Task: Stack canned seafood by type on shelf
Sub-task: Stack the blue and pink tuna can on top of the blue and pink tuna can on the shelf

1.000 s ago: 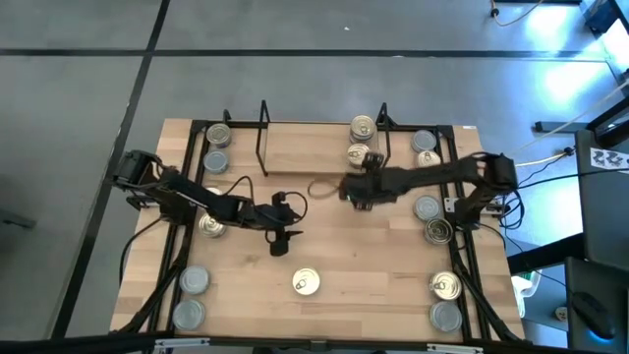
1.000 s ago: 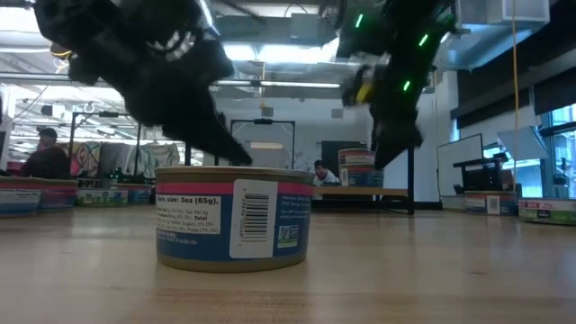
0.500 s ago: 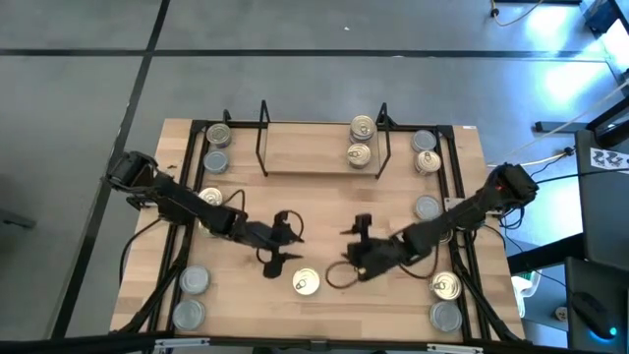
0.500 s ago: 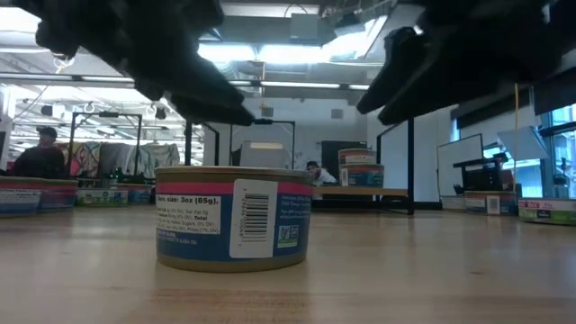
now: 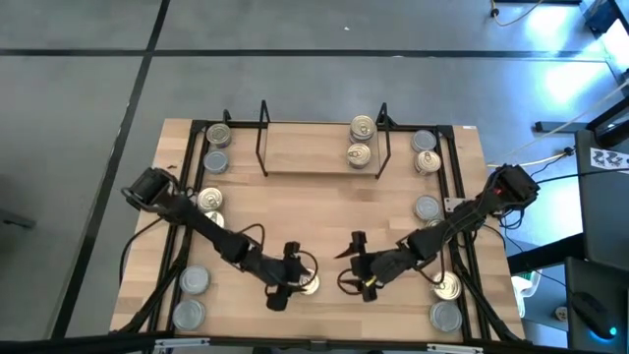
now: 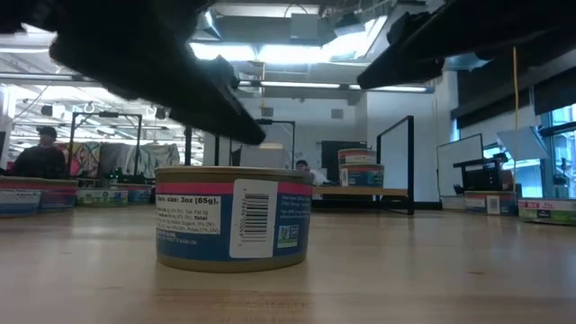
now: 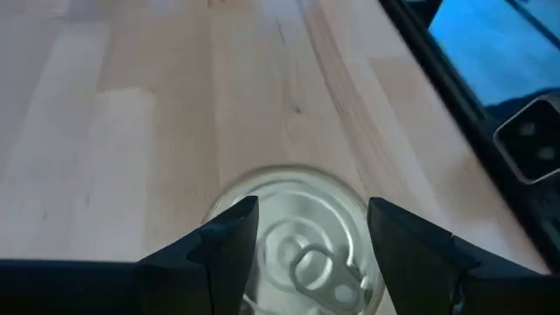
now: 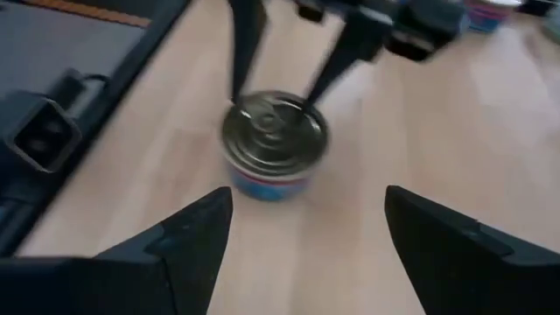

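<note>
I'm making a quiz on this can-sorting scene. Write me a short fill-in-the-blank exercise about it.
1. The left gripper hovers over a can with a ____ top.
2. The shelf holds ____ cans.
3. The right gripper has its fingers ____.
4. The can by the left gripper has a barcode and a ____ band on its label.

Missing words: pull-tab; three; open; pink

a pull-tab tin (image 5: pixel 307 283) with a blue-and-pink label (barcode facing the low camera) stood upright near the table's front edge; three more tins (image 5: pixel 360 141) sat on the wooden shelf (image 5: pixel 305 148).
</note>
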`<action>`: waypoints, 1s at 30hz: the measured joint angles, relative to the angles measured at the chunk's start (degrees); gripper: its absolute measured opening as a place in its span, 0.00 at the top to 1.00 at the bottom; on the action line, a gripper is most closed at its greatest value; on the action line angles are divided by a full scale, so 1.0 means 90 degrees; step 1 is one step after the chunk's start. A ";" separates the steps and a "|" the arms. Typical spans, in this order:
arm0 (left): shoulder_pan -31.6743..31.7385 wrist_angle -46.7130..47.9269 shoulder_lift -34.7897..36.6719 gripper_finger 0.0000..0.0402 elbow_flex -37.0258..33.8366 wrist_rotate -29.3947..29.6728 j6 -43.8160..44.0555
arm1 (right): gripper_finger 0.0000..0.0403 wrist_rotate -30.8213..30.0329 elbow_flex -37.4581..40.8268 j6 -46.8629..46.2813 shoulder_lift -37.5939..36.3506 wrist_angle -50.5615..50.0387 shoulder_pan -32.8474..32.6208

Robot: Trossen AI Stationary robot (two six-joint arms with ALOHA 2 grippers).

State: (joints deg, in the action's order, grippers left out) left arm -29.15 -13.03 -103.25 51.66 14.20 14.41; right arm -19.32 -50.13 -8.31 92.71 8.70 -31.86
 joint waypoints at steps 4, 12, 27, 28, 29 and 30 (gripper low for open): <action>0.0071 0.0082 -0.0236 0.47 0.0001 0.0110 0.0026 | 0.26 0.0519 0.0000 0.0158 0.0385 0.0670 -0.0053; 0.0323 -0.0396 -0.0593 0.47 -0.0047 0.0147 -0.0024 | 0.26 0.0837 -0.0003 0.1122 0.1332 0.1938 -0.0045; 0.0819 -0.2394 -0.0954 0.47 -0.0813 -0.0041 0.0564 | 0.26 -0.0980 -0.0761 0.3588 0.1878 0.0643 -0.0254; 0.0840 -0.2532 -0.0957 0.47 -0.0875 -0.0048 0.0579 | 0.26 -0.1080 -0.0788 0.3716 0.1877 0.0553 -0.0269; 0.0867 -0.2639 -0.0960 0.47 -0.0924 -0.0049 0.0588 | 0.26 -0.1123 -0.0802 0.3793 0.1877 0.0452 -0.0301; 0.0884 -0.2726 -0.0961 0.47 -0.0970 -0.0058 0.0626 | 0.26 -0.1182 -0.0806 0.3810 0.1877 0.0391 -0.0312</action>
State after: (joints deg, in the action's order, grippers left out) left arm -21.19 -37.56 -111.90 42.93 13.69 20.05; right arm -29.96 -57.39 25.98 109.60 12.22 -34.68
